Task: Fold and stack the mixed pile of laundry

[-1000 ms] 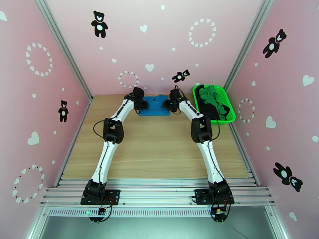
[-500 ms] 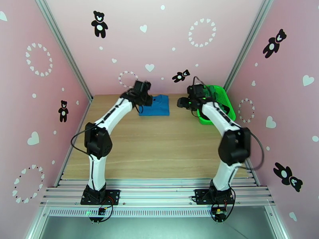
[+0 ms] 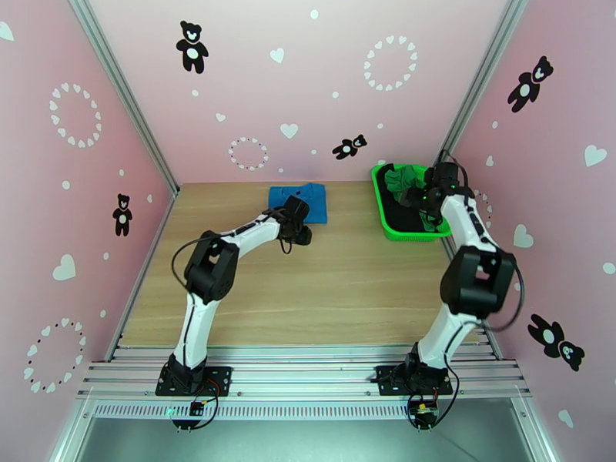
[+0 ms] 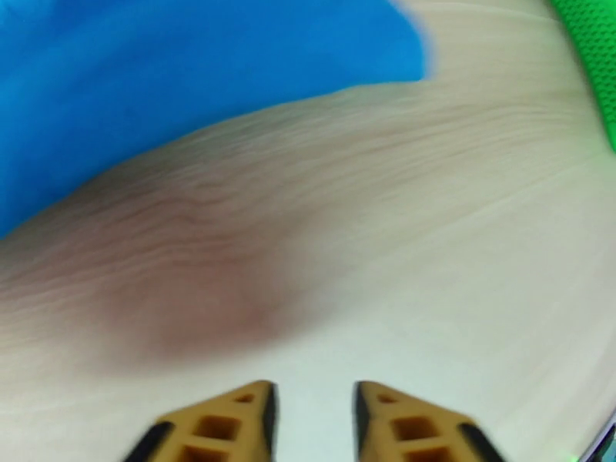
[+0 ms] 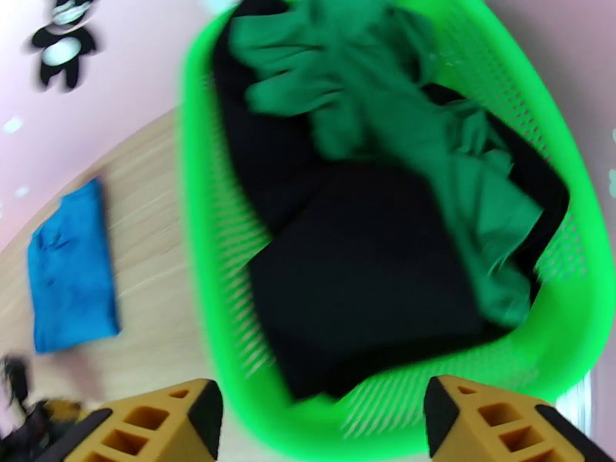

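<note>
The folded blue T-shirt lies flat at the back of the table, and its edge fills the upper left of the left wrist view. My left gripper hovers over bare wood just in front of it, open with nothing between the fingers. In the green mesh basket at the back right lie the green garment and the black garment. Above the basket, my right gripper stands wide open and empty.
The basket rim stands near the right wall. Pink walls close in the table on three sides. Bare wood stretches from the blue shirt to the arm bases.
My left gripper drew back from the blue shirt toward the near side. My right arm swung right from the shirt to above the basket, its jaws widening.
</note>
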Tool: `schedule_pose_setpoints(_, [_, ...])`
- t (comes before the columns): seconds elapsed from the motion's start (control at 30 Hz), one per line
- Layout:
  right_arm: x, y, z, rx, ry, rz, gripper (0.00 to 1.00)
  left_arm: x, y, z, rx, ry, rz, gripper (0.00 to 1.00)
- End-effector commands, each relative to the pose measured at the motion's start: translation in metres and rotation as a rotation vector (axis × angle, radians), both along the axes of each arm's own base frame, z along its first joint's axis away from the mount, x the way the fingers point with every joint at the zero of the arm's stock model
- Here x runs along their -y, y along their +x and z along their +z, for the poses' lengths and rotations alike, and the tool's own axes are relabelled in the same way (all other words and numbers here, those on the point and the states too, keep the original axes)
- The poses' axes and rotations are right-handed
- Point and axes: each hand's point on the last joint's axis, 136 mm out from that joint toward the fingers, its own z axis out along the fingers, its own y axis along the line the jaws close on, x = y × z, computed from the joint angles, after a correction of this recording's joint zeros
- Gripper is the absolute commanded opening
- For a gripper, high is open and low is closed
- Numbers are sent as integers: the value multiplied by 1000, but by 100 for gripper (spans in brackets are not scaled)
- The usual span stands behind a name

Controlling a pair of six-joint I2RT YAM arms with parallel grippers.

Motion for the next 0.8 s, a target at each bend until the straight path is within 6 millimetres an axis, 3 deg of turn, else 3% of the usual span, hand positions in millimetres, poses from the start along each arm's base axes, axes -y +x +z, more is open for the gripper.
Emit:
schedule_pose_setpoints(0.0, [-6, 21, -37, -68, 57, 44, 85, -5, 0, 63, 140, -55, 8, 48])
schedule_pose_setpoints(0.1, [-4, 41, -69, -116, 99, 27, 93, -17, -10, 78, 164, -42, 17, 50])
schedule_pose_setpoints(0.27, [-1, 63, -104, -123, 136, -7, 94, -31, -26, 94, 190, -37, 26, 51])
schedule_pose_setpoints(0.37, [-3, 73, -93, -47, 151, -9, 92, -39, -34, 107, 214, -37, 34, 51])
schedule_pose_setpoints(0.5, [5, 86, -41, 129, 89, -11, 92, -47, -40, 125, 244, -32, 39, 52])
schedule_pose_setpoints(0.6, [14, 95, -17, 207, 30, -21, 95, -49, -41, 129, 258, -30, 38, 52])
schedule_pose_setpoints(0.67, [19, 105, -21, 191, 21, -34, 98, -50, -39, 128, 265, -21, 40, 53])
schedule_pose_setpoints(0.77, [20, 122, -54, 112, 58, -38, 99, -51, -37, 118, 249, 4, 43, 53])
